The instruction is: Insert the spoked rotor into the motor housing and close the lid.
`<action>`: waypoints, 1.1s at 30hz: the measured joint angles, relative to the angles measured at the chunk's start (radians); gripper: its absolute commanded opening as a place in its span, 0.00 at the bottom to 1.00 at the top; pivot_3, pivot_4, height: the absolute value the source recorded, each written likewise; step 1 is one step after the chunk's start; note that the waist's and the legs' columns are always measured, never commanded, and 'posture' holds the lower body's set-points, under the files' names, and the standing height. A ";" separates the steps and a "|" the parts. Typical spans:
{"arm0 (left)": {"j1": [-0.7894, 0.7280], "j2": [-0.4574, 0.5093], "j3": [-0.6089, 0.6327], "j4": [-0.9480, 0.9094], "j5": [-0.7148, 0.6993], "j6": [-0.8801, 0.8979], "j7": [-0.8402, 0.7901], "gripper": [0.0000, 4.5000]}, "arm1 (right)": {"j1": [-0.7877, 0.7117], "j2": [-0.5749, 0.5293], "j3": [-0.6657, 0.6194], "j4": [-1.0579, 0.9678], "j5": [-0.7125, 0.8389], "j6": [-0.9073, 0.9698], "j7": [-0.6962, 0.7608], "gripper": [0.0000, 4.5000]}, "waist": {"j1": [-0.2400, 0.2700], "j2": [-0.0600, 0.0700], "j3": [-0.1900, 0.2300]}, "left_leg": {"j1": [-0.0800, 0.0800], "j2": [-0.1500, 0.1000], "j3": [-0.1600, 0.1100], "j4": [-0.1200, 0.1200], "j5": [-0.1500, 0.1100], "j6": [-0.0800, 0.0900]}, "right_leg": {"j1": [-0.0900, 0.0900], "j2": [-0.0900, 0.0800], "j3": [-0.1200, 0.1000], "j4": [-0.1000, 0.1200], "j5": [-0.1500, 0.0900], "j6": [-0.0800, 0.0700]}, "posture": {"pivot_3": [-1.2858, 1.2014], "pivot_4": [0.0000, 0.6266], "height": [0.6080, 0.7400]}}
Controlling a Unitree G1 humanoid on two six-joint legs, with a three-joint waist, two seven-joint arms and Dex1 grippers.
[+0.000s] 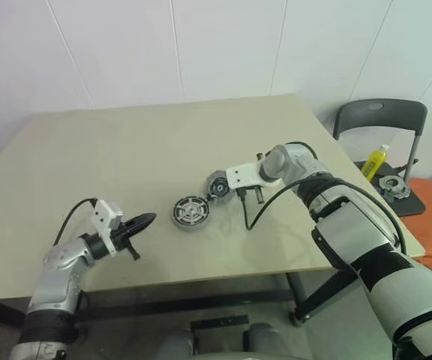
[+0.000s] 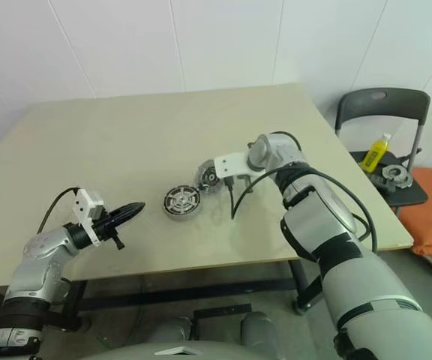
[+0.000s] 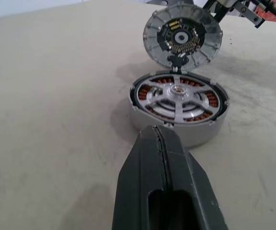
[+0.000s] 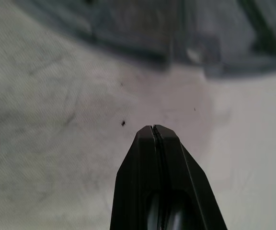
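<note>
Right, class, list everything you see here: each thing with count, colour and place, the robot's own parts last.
table: one, beige, by the white wall
motor housing: one, pale rim, copper windings, mid-table
spoked rotor: one, silvery, seated in the housing
lid: one, grey, tilted up behind the housing
chair: one, grey, right of the table
bottle: one, yellow, on the chair
metal part: one, grey, beside the bottle
left end effector: black, shut, facing the housing
right end effector: black, shut, by the lid

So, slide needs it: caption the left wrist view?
Shut left pincer faces motor housing, spoked rotor seated, lid tilted open behind.
</note>
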 measured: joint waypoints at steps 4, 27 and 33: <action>0.001 -0.001 -0.001 0.000 0.001 0.000 0.000 0.00 | 0.006 0.022 -0.044 -0.007 0.048 0.019 0.049 0.00 | 0.000 0.000 0.000 | 0.000 0.000 0.000 0.000 0.000 0.000 | 0.000 0.000 0.000 0.000 0.000 0.000 | 0.52 0.00 1.00; -0.003 -0.008 -0.044 0.013 0.008 0.016 -0.010 0.00 | -0.029 0.049 -0.249 -0.112 0.282 0.211 0.249 0.00 | 0.000 0.000 0.000 | 0.000 0.000 0.000 0.000 0.000 0.000 | 0.000 0.000 0.000 0.000 0.000 0.000 | 0.52 0.00 1.00; -0.010 -0.008 -0.045 0.019 0.016 0.014 -0.008 0.00 | -0.029 0.047 -0.270 -0.154 0.322 0.267 0.302 0.00 | -0.001 0.000 0.000 | 0.000 0.000 0.000 0.000 0.000 0.000 | 0.000 0.000 0.000 0.000 0.000 0.000 | 0.52 0.00 1.00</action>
